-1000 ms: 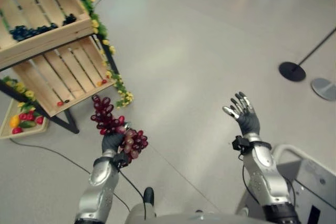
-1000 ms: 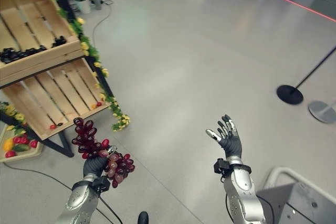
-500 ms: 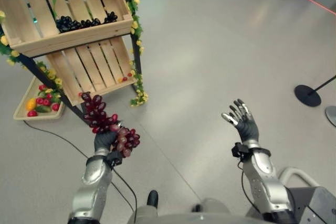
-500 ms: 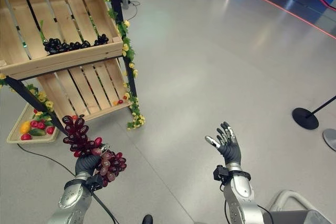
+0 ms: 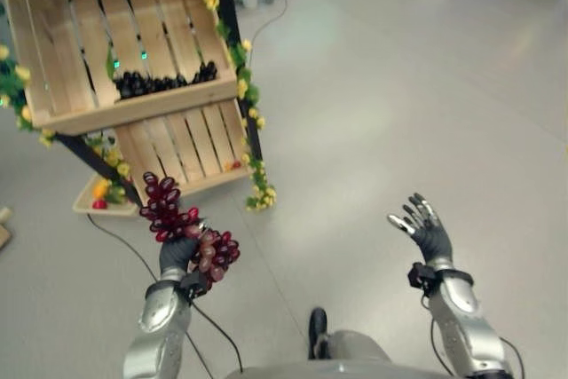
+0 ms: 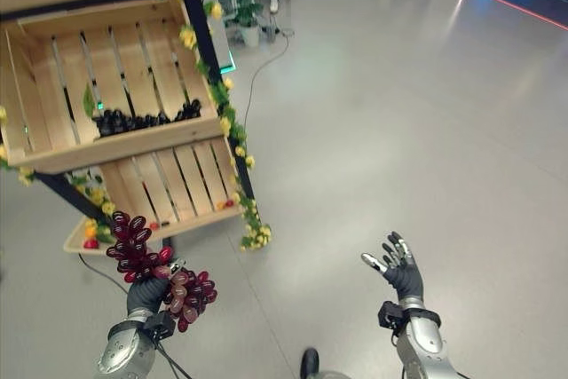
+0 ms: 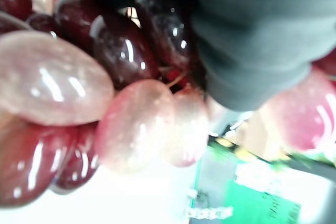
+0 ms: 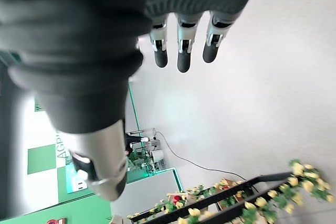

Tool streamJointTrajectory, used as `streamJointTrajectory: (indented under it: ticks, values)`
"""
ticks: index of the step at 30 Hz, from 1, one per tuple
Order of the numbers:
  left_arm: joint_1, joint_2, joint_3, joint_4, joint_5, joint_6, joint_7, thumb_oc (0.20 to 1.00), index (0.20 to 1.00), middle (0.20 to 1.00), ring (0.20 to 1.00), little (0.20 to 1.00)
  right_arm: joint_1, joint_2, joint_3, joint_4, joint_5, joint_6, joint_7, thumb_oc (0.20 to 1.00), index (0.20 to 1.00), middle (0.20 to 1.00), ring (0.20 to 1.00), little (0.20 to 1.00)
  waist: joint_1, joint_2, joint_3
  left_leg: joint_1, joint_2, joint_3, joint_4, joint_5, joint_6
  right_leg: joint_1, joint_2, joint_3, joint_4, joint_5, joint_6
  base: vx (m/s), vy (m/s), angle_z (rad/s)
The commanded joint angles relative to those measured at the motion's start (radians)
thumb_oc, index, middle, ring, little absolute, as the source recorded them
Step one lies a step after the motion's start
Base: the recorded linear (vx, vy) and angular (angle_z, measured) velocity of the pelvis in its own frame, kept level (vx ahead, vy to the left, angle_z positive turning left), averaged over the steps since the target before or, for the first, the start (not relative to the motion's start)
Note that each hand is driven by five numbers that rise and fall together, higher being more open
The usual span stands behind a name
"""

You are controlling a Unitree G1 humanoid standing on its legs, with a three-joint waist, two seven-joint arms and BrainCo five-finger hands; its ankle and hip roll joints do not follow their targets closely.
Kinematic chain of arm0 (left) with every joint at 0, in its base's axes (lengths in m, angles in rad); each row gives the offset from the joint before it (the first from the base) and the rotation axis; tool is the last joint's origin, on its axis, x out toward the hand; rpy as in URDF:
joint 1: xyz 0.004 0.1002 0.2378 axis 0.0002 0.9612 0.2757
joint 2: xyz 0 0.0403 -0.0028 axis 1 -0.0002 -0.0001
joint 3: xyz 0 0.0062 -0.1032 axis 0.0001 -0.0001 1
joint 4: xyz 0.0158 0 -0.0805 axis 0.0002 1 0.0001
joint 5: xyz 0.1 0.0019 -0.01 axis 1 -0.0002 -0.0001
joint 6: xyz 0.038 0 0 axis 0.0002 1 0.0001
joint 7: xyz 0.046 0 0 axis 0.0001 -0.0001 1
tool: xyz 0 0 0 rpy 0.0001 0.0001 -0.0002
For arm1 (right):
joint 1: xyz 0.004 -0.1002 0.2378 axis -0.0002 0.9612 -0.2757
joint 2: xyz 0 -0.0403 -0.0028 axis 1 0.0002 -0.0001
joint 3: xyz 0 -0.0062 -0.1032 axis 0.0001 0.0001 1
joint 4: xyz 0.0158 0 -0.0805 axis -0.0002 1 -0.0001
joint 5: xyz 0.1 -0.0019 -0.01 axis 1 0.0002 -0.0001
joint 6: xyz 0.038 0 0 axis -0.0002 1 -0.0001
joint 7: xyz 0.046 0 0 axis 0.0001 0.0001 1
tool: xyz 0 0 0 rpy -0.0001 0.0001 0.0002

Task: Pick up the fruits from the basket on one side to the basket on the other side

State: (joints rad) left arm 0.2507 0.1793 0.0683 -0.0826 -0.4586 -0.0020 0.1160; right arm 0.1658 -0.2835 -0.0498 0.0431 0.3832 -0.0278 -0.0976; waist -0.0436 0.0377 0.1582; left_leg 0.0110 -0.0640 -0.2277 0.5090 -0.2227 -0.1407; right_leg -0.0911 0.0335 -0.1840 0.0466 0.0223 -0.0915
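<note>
Above grey floor (image 5: 373, 104), left robot hand (image 5: 177, 255), mostly hidden, clutches red grapes (image 5: 182, 228); right robot hand (image 5: 426, 230) spread, holding nothing.

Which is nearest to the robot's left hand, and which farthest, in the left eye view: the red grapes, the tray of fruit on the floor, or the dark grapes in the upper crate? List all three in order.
1. Red grapes: held in the left hand.
2. Tray of fruit: on the floor, beside the stand.
3. Dark grapes: in the upper crate, highest and farthest.
</note>
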Motion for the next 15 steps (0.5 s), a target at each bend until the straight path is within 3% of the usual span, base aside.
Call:
streamJointTrajectory:
  ticks: [1, 2, 3, 4, 5, 6, 7, 8, 9, 11, 12, 15]
  values:
    - [-0.044, 0.023, 0.063, -0.118, -0.05, -0.091, -0.022, 0.2, 0.2, 0.2, 0.2, 0.2, -0.027, -0.009, -0.023, -0.044, 0.007, -0.039, 0.016, 1.0, 1.0, 1.0, 1.0, 1.0, 0.002, -0.006, 0.006, -0.019, -0.195, 0.057, 0.154, 0.231, -0.039, 0.102, -0.05, -0.008, -0.085, -0.085, 0.108, 0.21, -0.13, -0.52]
    - [-0.051, 0.021, 0.064, -0.133, -0.061, -0.095, -0.02, 0.2, 0.2, 0.2, 0.2, 0.2, -0.027, -0.015, -0.028, -0.036, 0.003, -0.04, 0.012, 1.0, 1.0, 1.0, 1.0, 1.0, 0.01, -0.012, 0.022, -0.074, -0.233, 0.073, 0.192, 0.22, -0.051, 0.121, -0.064, -0.001, -0.083, -0.087, 0.109, 0.17, -0.153, 0.01]
    - [-0.053, 0.024, 0.067, -0.147, -0.059, -0.095, -0.012, 0.2, 0.2, 0.2, 0.2, 0.2, -0.035, -0.015, -0.031, -0.022, 0.002, -0.04, 0.001, 1.0, 1.0, 1.0, 1.0, 1.0, 0.017, -0.007, 0.031, -0.126, -0.202, 0.08, 0.137, 0.211, -0.04, 0.135, -0.055, -0.003, -0.096, -0.088, 0.11, 0.23, -0.138, 0.16]
    - [-0.033, 0.009, 0.079, -0.158, -0.083, -0.09, -0.01, 0.2, 0.2, 0.2, 0.2, 0.2, -0.033, -0.001, -0.036, 0.002, 0.013, -0.032, -0.011, 1.0, 1.0, 1.0, 1.0, 1.0, 0.027, -0.017, 0.034, -0.158, -0.135, 0.08, 0.084, 0.194, -0.011, 0.164, -0.076, -0.01, -0.118, -0.092, 0.117, 0.18, -0.091, 0.24]
    - [-0.033, 0.009, 0.079, -0.159, -0.083, -0.089, -0.01, 0.2, 0.2, 0.2, 0.2, 0.2, -0.034, -0.001, -0.036, 0.003, 0.013, -0.032, -0.011, 1.0, 1.0, 1.0, 1.0, 1.0, 0.031, -0.016, 0.033, -0.156, -0.131, 0.083, 0.085, 0.188, -0.011, 0.165, -0.073, -0.006, -0.118, -0.094, 0.116, 0.29, -0.012, 0.17]
    - [-0.015, 0.007, 0.103, -0.184, -0.108, -0.091, -0.011, 0.2, 0.2, 0.2, 0.2, 0.2, -0.037, 0.001, -0.032, 0.022, 0.021, -0.026, -0.011, 1.0, 1.0, 1.0, 1.0, 1.0, 0.046, -0.023, 0.038, -0.158, -0.008, 0.098, -0.07, 0.099, 0.042, 0.187, -0.09, -0.005, -0.12, -0.11, 0.126, 0.15, 0.019, 0.09]
    - [-0.014, 0.006, 0.103, -0.185, -0.108, -0.09, -0.011, 0.2, 0.2, 0.2, 0.2, 0.2, -0.038, 0.001, -0.031, 0.023, 0.021, -0.027, -0.011, 1.0, 1.0, 1.0, 1.0, 1.0, 0.048, -0.026, 0.039, -0.153, -0.01, 0.101, -0.082, 0.107, 0.043, 0.186, -0.093, -0.002, -0.121, -0.107, 0.126, 0.22, 0.047, -0.09]
    - [-0.009, 0.015, 0.108, -0.196, -0.112, -0.098, -0.01, 0.2, 0.2, 0.2, 0.2, 0.2, -0.045, -0.001, -0.031, 0.032, 0.019, -0.031, -0.016, 1.0, 1.0, 1.0, 1.0, 1.0, 0.053, -0.024, 0.041, -0.152, 0.042, 0.101, -0.201, 0.139, 0.056, 0.186, -0.086, -0.001, -0.116, -0.109, 0.13, 0.15, 0.041, -0.28]
    - [0.002, 0.028, 0.122, -0.229, -0.111, -0.099, 0.012, 0.2, 0.2, 0.2, 0.2, 0.2, -0.054, -0.013, -0.024, 0.046, 0.011, -0.032, -0.026, 1.0, 1.0, 1.0, 1.0, 1.0, 0.068, -0.009, 0.058, -0.13, 0.104, 0.052, -0.365, 0.215, 0.063, 0.182, -0.068, 0.009, -0.091, -0.129, 0.13, 0.16, 0.038, -0.27]
    - [0.002, 0.02, 0.118, -0.236, -0.134, -0.094, -0.008, 0.2, 0.2, 0.2, 0.2, 0.2, -0.051, -0.016, -0.024, 0.051, 0.003, -0.011, -0.018, 1.0, 1.0, 1.0, 1.0, 1.0, 0.065, 0.002, 0.058, -0.102, 0.109, 0.066, -0.424, 0.23, 0.054, 0.19, -0.066, 0.005, -0.088, -0.141, 0.13, 0.08, 0.032, -0.28]
    - [0.007, 0.02, 0.125, -0.254, -0.139, -0.103, -0.007, 0.2, 0.2, 0.2, 0.2, 0.2, -0.056, -0.017, -0.02, 0.063, -0.001, -0.015, -0.021, 1.0, 1.0, 1.0, 1.0, 1.0, 0.078, 0.008, 0.059, -0.127, 0.116, 0.038, -0.462, 0.247, 0.044, 0.198, -0.064, 0.016, -0.093, -0.152, 0.137, 0.08, 0.07, -0.22]
    - [0.018, 0.02, 0.141, -0.289, -0.18, -0.114, -0.024, 0.2, 0.2, 0.2, 0.2, 0.2, -0.073, -0.02, -0.019, 0.08, 0.005, -0.014, -0.014, 1.0, 1.0, 1.0, 1.0, 1.0, 0.088, 0.014, 0.05, -0.124, 0.117, 0.061, -0.454, 0.264, 0.036, 0.223, -0.061, 0.008, -0.093, -0.163, 0.127, 0.1, 0.016, -0.08]
